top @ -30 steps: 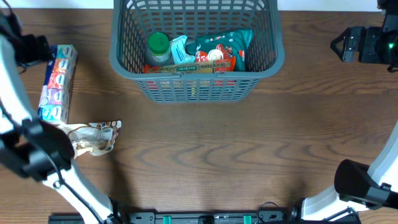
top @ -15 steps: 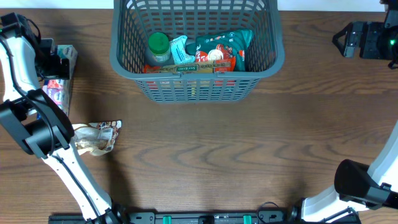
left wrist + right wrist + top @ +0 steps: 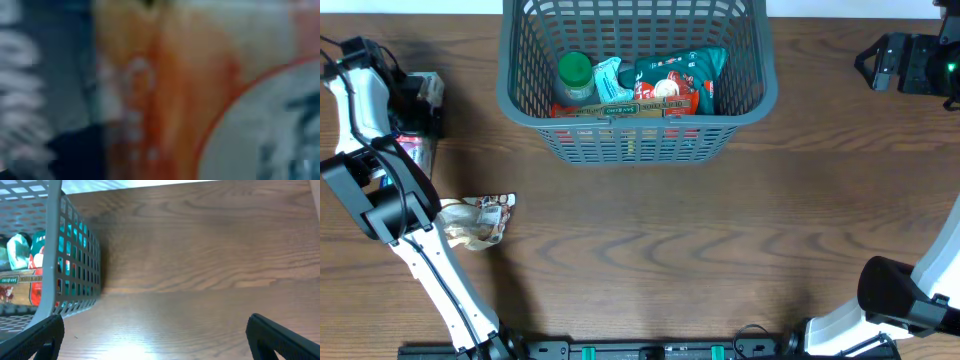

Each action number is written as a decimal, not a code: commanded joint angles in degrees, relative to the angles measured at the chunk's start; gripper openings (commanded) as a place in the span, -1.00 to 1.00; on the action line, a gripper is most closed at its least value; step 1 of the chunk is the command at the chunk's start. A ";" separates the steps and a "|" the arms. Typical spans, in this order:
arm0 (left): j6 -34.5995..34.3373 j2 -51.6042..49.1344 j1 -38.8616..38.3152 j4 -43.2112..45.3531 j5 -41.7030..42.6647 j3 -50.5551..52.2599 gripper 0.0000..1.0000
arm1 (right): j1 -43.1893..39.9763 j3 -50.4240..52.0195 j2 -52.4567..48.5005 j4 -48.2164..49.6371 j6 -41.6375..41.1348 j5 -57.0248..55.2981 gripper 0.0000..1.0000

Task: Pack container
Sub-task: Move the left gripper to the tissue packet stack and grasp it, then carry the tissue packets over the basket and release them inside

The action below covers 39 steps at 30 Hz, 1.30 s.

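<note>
The grey lattice basket [image 3: 636, 130] stands at the back middle and also shows in the right wrist view [image 3: 75, 255]. It holds a green-capped bottle [image 3: 574, 74], a teal packet [image 3: 685, 72] and other snacks. My left gripper [image 3: 420, 98] is low over a long colourful packet [image 3: 416, 150] at the far left, and the arm hides most of it. The left wrist view is filled by a blurred orange and white wrapper [image 3: 170, 90], so its jaws do not show. My right gripper [image 3: 873, 66] hangs open and empty at the back right, its fingers spread wide over bare wood [image 3: 155, 335].
A crumpled beige snack packet [image 3: 475, 220] lies on the wooden table [image 3: 720, 250] in front of the left arm. The right arm's base [image 3: 895, 295] stands at the front right corner.
My left arm has swung in and come down over the long colourful packet, covering most of it. The right arm, basket and beige packet have not moved.
</note>
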<state>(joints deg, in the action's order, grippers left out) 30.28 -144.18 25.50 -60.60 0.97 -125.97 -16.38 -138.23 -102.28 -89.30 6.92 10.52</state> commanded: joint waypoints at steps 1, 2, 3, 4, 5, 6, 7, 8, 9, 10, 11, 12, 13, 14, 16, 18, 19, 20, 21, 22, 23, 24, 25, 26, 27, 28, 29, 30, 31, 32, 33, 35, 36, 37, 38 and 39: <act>0.94 -1.44 0.20 -0.85 0.13 0.74 0.83 | -0.04 0.04 -0.04 0.07 -0.87 0.00 0.99; 0.96 -1.40 0.20 -1.27 0.13 0.74 0.66 | -0.04 0.04 -0.04 0.04 -0.87 0.00 0.99; 0.92 -1.33 0.20 -1.73 0.13 0.74 0.48 | -0.04 0.04 -0.04 0.02 -0.87 0.00 0.98; 0.28 -1.25 0.13 -2.21 0.13 0.70 0.30 | -0.04 0.04 -0.04 -0.02 -0.87 0.00 0.99; -1.05 -1.11 0.02 -2.56 0.13 0.70 0.08 | -0.04 0.04 -0.04 -0.04 -0.87 0.00 0.98; -2.43 -0.90 -0.13 -2.80 0.13 0.70 -0.15 | -0.04 0.04 -0.04 -0.04 -0.87 -0.02 0.98; -3.89 -0.42 -0.35 -3.21 0.13 0.70 -0.36 | -0.04 0.04 -0.04 -0.02 -0.87 -0.02 0.98; -5.25 0.09 -0.52 -3.39 0.13 0.70 -0.51 | -0.04 0.04 -0.04 -0.02 -0.87 0.00 0.98; -7.32 0.87 -0.74 -3.41 0.13 0.70 -0.62 | -0.04 0.04 -0.04 0.00 -0.87 0.00 0.98; -9.66 1.73 -0.92 -3.45 0.13 0.61 -0.81 | -0.04 0.04 -0.04 0.00 -0.87 0.00 0.98; -12.55 2.91 -1.14 -3.80 0.13 0.33 -0.89 | -0.04 0.04 -0.04 -0.02 -0.85 -0.02 0.98; -15.52 4.37 -1.40 -4.17 0.13 0.04 -0.89 | -0.04 0.04 -0.04 -0.02 -0.85 -0.02 0.99; -18.12 6.10 -1.60 -4.92 0.15 -0.24 -0.89 | -0.04 0.04 -0.04 -0.07 -0.83 -0.02 0.99; -19.15 7.76 -1.79 -5.49 0.15 -0.57 -0.88 | -0.04 0.04 -0.04 -0.07 -0.81 -0.02 0.99; -20.35 12.37 -2.34 -6.69 0.15 -0.94 -0.89 | -0.04 0.04 -0.04 -0.31 -0.63 -0.04 0.98; -22.01 17.05 -2.82 -7.39 0.11 -1.11 -0.89 | -0.07 0.04 -0.04 -0.31 -1.16 -1.29 0.98; -22.97 19.93 -3.06 -7.50 0.13 -1.14 -0.89 | -0.13 0.02 -0.04 -0.26 -2.51 -2.62 0.98; -24.09 22.99 -3.30 -7.41 0.11 -1.14 -0.89 | -0.22 0.02 -0.04 -0.09 -5.18 -5.16 0.98; -24.92 25.62 -3.54 -7.23 0.13 -1.18 -0.89 | -0.33 0.02 -0.04 0.11 -7.52 -7.91 0.99; -25.29 28.59 -3.89 -7.02 0.13 -1.33 -0.89 | -0.48 0.02 -0.04 0.35 -9.64 -10.97 0.98; -25.27 31.50 -4.37 -6.86 0.13 -1.60 -0.89 | -0.59 0.02 -0.04 0.68 -10.93 -13.53 0.99; -25.27 33.97 -4.90 -6.56 0.13 -1.79 -0.88 | -0.87 0.02 -0.04 1.25 -11.43 -15.21 0.99; -25.20 36.70 -5.75 -5.84 0.13 -1.84 -0.89 | -1.05 0.04 -0.04 2.01 -11.39 -16.46 0.99; -24.90 39.45 -6.86 -4.85 0.11 -1.84 -0.88 | -1.25 0.04 -0.04 2.43 -11.39 -16.92 0.99; -24.22 41.75 -8.20 -3.67 0.13 -1.84 -0.89 | -1.49 0.04 -0.04 2.97 -11.43 -17.46 0.99; -22.75 43.93 -9.84 -2.34 0.13 -1.84 -0.88 | -1.88 0.02 -0.04 3.30 -11.61 -17.68 0.98; -20.65 45.83 -11.80 -0.79 0.13 -1.84 -0.89 | -2.21 0.02 -0.04 3.52 -11.96 -17.84 0.99; -18.51 47.39 -13.88 0.83 0.11 -1.84 -0.89 | -2.78 0.02 -0.04 3.67 -12.72 -17.84 0.99; -15.67 48.87 -16.59 2.89 0.11 -1.84 -0.89 | -3.45 0.04 -0.04 3.78 -13.81 -17.84 0.98; -12.61 49.99 -19.54 4.98 0.11 -1.84 -0.89 | -4.09 0.02 -0.04 3.80 -14.84 -17.81 0.99; -9.92 50.66 -22.14 6.80 0.11 -1.84 -0.89 | -4.85 0.02 -0.04 3.82 -16.06 -17.81 0.99; -2.86 51.06 -28.35 10.91 0.11 -1.84 -0.89 | -6.73 0.02 -0.04 3.98 -18.86 -17.53 0.98; -0.33 50.86 -30.62 12.50 0.11 -1.79 -0.89 | -7.74 0.02 -0.04 4.02 -20.17 -17.40 0.99; 2.60 50.23 -33.44 14.60 0.13 -1.77 -0.88 | -8.98 0.02 -0.04 4.07 -21.11 -16.85 0.98; 5.11 49.31 -35.93 16.50 0.13 -1.77 -0.89 | -10.27 0.02 -0.04 4.07 -21.51 -15.74 0.98; 7.58 48.09 -38.14 18.34 0.15 -1.77 -0.88 | -11.63 0.02 -0.04 4.07 -21.49 -14.25 0.98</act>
<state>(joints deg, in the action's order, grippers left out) 26.28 -93.08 -8.51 -44.60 1.26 -127.59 -25.02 -138.23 -102.28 -85.41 -10.44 -5.23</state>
